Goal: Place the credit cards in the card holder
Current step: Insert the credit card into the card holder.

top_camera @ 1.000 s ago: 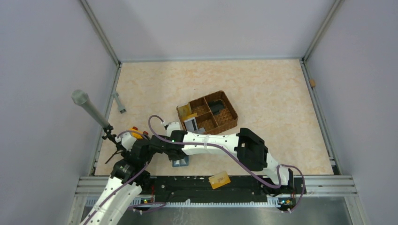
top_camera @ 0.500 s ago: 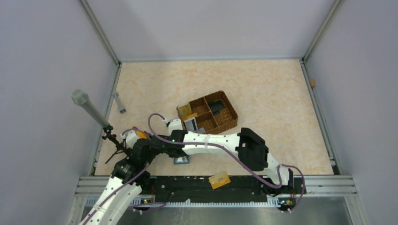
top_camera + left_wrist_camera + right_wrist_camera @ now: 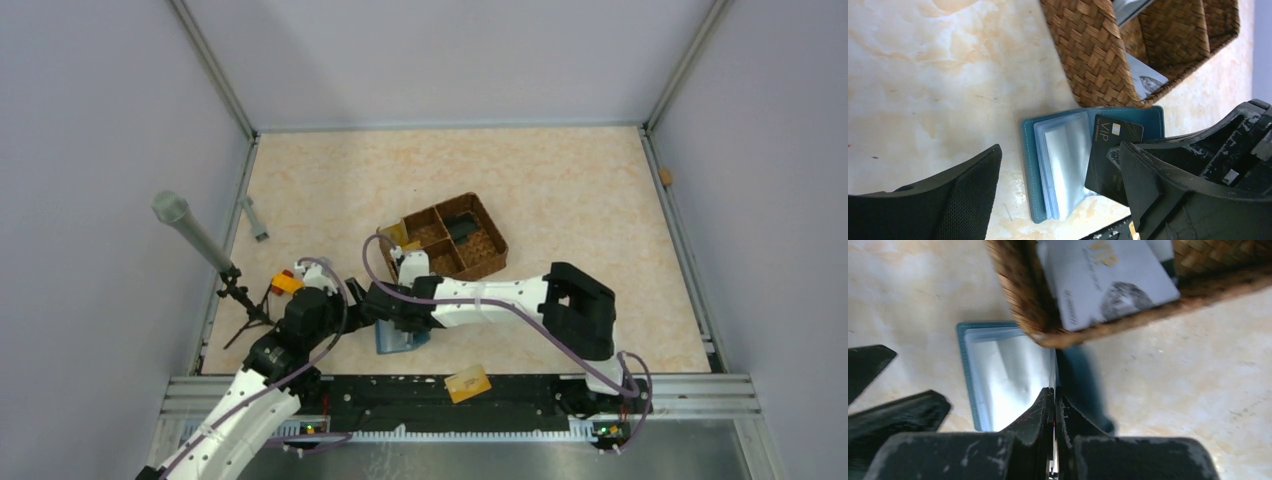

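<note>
Top external view: shifted right since before. Pinches a black credit card over the open card holder with right end effector; holds left end effector wide.

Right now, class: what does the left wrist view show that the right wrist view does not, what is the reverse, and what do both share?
Only the left wrist view: the lettered face of the black VIP card, tilted over the open card holder. Only the right wrist view: the right tool with its fingertips pressed together, that card reduced to a thin edge between them, and the gold lettering on the white-grey card. Both: the holder's clear sleeves, the wicker basket, and the white-grey card inside the basket.
</note>
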`<move>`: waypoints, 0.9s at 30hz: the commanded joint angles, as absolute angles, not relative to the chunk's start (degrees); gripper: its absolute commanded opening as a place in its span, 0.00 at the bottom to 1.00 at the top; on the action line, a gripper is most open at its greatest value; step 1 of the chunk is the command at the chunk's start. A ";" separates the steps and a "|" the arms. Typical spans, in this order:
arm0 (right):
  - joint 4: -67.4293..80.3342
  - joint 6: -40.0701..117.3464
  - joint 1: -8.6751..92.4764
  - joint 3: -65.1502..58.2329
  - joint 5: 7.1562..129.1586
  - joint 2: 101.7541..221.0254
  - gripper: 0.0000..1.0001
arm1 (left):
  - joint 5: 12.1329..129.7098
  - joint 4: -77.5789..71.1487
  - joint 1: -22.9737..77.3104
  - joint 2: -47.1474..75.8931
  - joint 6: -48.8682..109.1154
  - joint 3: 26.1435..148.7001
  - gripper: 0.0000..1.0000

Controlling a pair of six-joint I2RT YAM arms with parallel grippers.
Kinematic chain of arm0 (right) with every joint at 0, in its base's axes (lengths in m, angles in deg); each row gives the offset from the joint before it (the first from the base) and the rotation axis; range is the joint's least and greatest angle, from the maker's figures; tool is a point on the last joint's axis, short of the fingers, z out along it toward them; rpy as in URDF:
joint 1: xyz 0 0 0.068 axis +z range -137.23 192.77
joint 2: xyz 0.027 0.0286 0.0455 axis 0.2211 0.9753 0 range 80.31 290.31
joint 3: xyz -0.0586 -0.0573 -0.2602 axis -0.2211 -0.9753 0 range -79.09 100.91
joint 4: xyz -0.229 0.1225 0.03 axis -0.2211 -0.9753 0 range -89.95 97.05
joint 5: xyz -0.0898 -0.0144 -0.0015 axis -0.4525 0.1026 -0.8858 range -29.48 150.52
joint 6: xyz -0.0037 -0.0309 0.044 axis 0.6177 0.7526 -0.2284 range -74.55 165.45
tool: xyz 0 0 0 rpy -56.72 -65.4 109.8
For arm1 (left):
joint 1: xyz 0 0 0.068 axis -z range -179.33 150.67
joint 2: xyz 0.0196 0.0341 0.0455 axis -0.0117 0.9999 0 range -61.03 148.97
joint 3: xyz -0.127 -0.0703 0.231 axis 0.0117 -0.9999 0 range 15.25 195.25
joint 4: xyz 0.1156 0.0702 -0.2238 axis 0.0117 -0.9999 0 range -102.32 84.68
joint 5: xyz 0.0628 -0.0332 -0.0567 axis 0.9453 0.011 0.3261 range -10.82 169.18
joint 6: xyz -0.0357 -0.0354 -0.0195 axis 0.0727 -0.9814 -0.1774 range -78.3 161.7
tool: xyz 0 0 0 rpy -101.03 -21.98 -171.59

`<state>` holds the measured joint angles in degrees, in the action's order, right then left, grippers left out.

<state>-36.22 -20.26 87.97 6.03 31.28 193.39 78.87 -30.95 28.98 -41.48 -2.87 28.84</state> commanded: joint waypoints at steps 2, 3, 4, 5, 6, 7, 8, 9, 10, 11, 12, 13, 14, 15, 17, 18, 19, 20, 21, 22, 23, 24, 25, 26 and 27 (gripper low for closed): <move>-35.16 -20.15 87.92 -2.61 32.21 187.54 0.00 | 71.75 -26.32 29.30 -40.06 -1.44 27.45 0.86; -34.03 -20.16 87.85 -4.40 32.70 186.17 0.00 | 71.01 -26.66 29.32 -39.95 -1.58 27.20 0.85; -32.92 -20.27 87.89 -6.11 33.06 185.04 0.00 | 70.42 -27.08 29.32 -40.01 -1.68 26.76 0.85; -31.98 -20.29 87.87 -7.84 33.25 183.72 0.00 | 69.80 -27.10 29.30 -40.27 -1.96 26.25 0.85; -31.42 -20.36 87.88 -9.54 33.28 182.53 0.00 | 68.98 -26.81 29.32 -40.62 -2.38 25.57 0.84; -30.84 -20.39 87.92 -11.02 33.27 181.46 0.00 | 68.22 -25.93 29.30 -41.02 -3.05 24.85 0.84; -30.38 -20.53 87.92 -12.60 33.27 180.33 0.00 | 67.36 -25.04 29.31 -41.45 -3.82 24.12 0.83; -29.97 -20.69 87.87 -14.09 33.23 178.92 0.00 | 66.40 -23.97 29.28 -41.70 -4.72 23.44 0.83; -29.43 -20.75 87.79 -15.53 33.22 177.87 0.00 | 65.49 -22.85 29.30 -41.88 -5.82 22.76 0.83; -29.08 -20.85 87.64 -17.37 33.42 176.93 0.00 | 64.92 -22.13 29.36 -41.92 -6.96 22.15 0.82; -28.75 -20.88 87.27 -18.74 33.68 176.00 0.00 | 64.65 -21.43 29.40 -41.80 -8.15 21.60 0.81; -28.40 -20.78 87.03 -20.04 33.93 174.91 0.00 | 64.52 -20.90 29.49 -41.78 -9.04 20.99 0.80; -27.73 -20.66 86.70 -21.24 34.04 173.87 0.00 | 64.32 -20.08 29.68 -41.66 -10.08 20.52 0.79; -26.92 -20.48 86.46 -22.64 34.25 172.85 0.00 | 63.58 -18.61 29.80 -41.59 -11.13 19.90 0.79; -23.80 -19.30 85.54 -26.04 35.39 170.65 0.00 | 62.10 -14.99 29.93 -41.15 -13.79 18.41 0.76; -21.98 -18.68 85.05 -27.75 36.14 169.41 0.00 | 61.56 -13.24 30.18 -40.82 -14.86 17.81 0.75; -20.45 -18.26 84.54 -29.43 36.80 168.38 0.00 | 61.19 -11.82 30.38 -40.28 -15.64 17.35 0.73; -18.71 -17.64 84.09 -30.76 37.50 167.59 0.00 | 60.97 -10.45 30.64 -39.81 -16.24 17.03 0.71; -17.46 -16.81 83.70 -32.02 38.14 166.89 0.00 | 60.83 -9.16 30.96 -39.22 -16.84 16.68 0.70; -16.60 -16.69 83.32 -32.93 38.52 166.42 0.00 | 60.82 -7.84 31.29 -38.38 -17.44 16.35 0.67; -15.82 -16.48 82.88 -33.89 39.27 165.98 0.00 | 60.74 -6.34 31.61 -37.70 -18.12 15.93 0.65; -14.89 -16.28 82.39 -34.75 40.11 165.74 0.00 | 60.66 -4.34 32.13 -36.84 -18.74 15.59 0.64; -13.95 -16.24 81.86 -35.58 40.67 165.39 0.00 | 60.48 -1.52 32.54 -35.75 -19.43 15.52 0.63; -13.06 -16.25 81.53 -36.44 41.24 165.18 0.00 | 60.24 0.47 32.95 -34.71 -19.93 15.52 0.63; -12.23 -16.25 81.21 -37.18 41.75 164.94 0.00 | 60.20 1.84 33.39 -33.61 -20.21 15.52 0.61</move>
